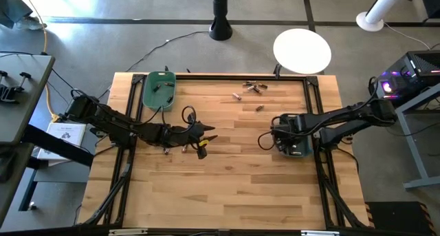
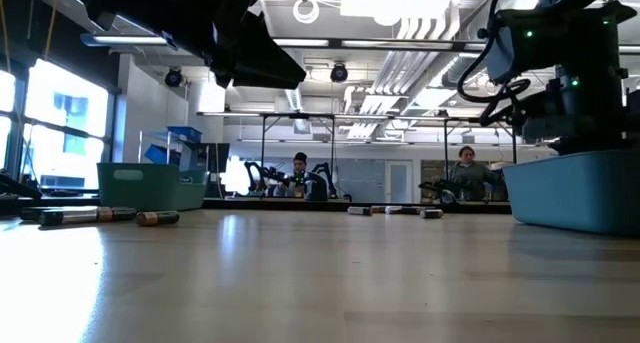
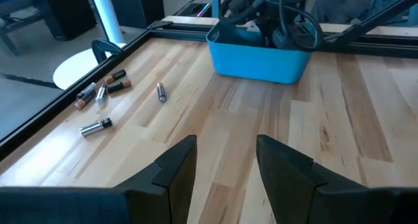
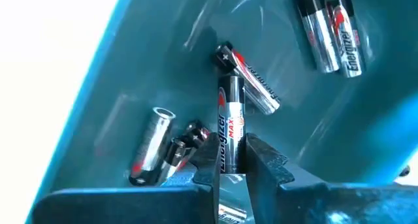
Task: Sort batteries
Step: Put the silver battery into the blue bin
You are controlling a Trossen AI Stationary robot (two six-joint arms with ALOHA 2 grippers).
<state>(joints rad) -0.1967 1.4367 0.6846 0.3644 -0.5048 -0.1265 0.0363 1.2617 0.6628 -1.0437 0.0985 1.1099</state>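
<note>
Right gripper (image 4: 232, 160) is hanging down inside the blue bin (image 1: 297, 148) on the right side of the table (image 1: 227, 188), clamping a silver battery (image 4: 230, 129) between its fingers, with more silver cells (image 4: 330, 29) lying on the bin floor around it. Left gripper (image 3: 225, 162) is hovering over the table's left-middle, fingers spread with nothing in them. Loose batteries (image 1: 253, 87) are sitting at the far edge of the table, and the green bin (image 1: 159, 89) is sitting at the far left.

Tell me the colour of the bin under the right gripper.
Blue bin, clearest in the left wrist view.
</note>
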